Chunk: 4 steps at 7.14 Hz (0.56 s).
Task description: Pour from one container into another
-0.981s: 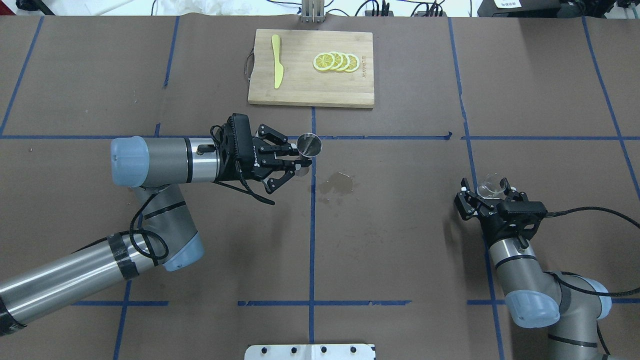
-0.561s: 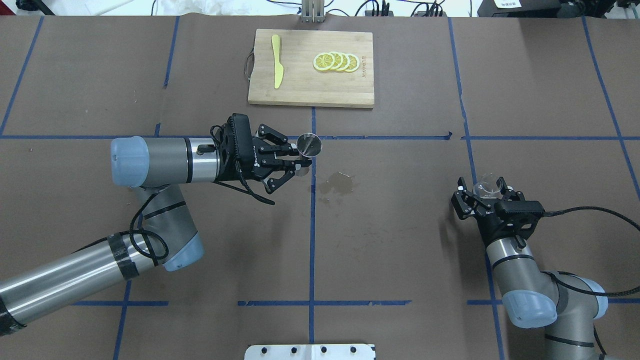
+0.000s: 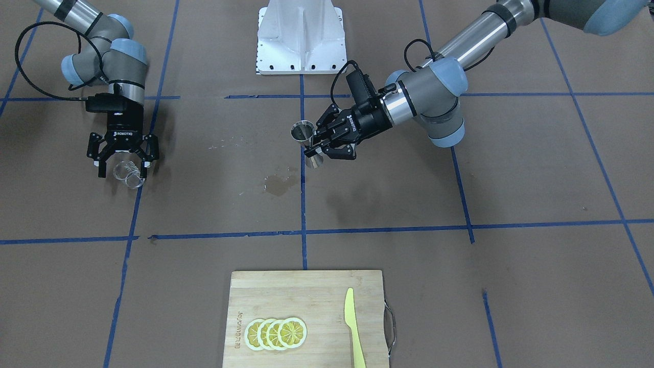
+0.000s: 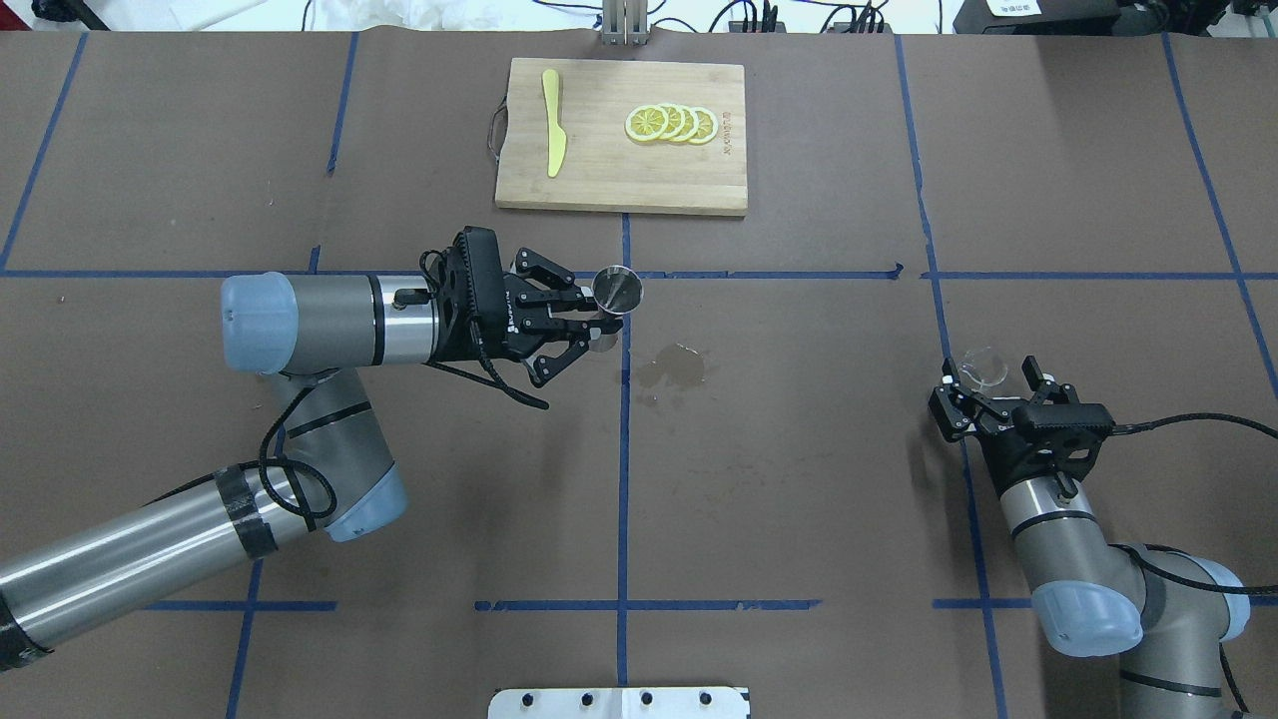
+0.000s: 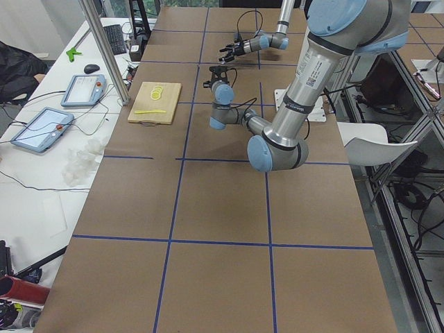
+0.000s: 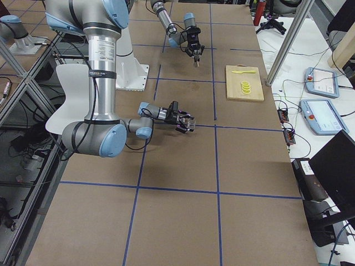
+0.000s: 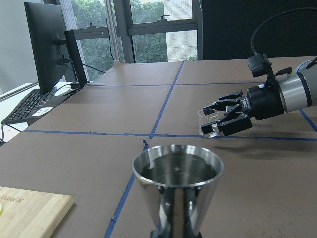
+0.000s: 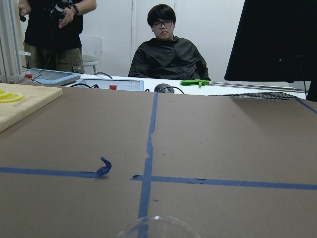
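My left gripper (image 4: 597, 320) is shut on the narrow waist of the silver hourglass jigger (image 4: 618, 289), holding it upright above the table near the centre line. In the left wrist view the jigger (image 7: 177, 183) fills the foreground with its cup mouth up. Far to the right, the small clear glass cup (image 4: 983, 367) stands on the table. My right gripper (image 4: 991, 384) is open just behind it, fingertips on either side of the cup's near side. The front-facing view shows the cup (image 3: 130, 176) between the spread fingers (image 3: 100, 171). Only its rim (image 8: 156, 223) shows in the right wrist view.
A wet stain (image 4: 674, 367) marks the paper right of the jigger. A wooden cutting board (image 4: 619, 170) at the far side carries lemon slices (image 4: 671, 123) and a yellow knife (image 4: 552, 120). Blue tape lines cross the brown table cover.
My right gripper has shifted a little to the right, leaving the glass cup in front of its fingertips. The left arm and jigger have not moved.
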### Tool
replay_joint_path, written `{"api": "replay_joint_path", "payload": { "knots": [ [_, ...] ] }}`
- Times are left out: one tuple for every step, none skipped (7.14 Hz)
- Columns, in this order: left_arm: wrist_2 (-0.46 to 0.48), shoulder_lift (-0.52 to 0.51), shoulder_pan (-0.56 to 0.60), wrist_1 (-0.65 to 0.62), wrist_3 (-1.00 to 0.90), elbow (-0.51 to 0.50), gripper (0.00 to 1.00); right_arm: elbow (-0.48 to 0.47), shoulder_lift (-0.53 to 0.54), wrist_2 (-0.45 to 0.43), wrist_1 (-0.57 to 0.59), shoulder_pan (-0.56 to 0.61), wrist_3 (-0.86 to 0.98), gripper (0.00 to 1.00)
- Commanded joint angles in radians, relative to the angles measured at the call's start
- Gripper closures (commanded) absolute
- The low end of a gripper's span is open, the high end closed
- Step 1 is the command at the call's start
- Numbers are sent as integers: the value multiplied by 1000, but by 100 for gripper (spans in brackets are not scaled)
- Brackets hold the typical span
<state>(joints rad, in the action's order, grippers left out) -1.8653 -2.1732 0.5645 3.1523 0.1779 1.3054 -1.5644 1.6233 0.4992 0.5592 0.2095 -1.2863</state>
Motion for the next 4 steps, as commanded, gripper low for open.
{"api": "replay_joint_path", "payload": {
  "knots": [
    [0,1,0,0,0,0,100,-66,12,-1,1,1,33,0],
    [0,3,0,0,0,0,100,-89,12,-1,1,1,35,0],
    [0,3,0,2,0,2,100,-118,12,-2,1,1,35,0],
    [0,3,0,2,0,0,100,-141,16,-2,1,2,59,0]
  ]
}}
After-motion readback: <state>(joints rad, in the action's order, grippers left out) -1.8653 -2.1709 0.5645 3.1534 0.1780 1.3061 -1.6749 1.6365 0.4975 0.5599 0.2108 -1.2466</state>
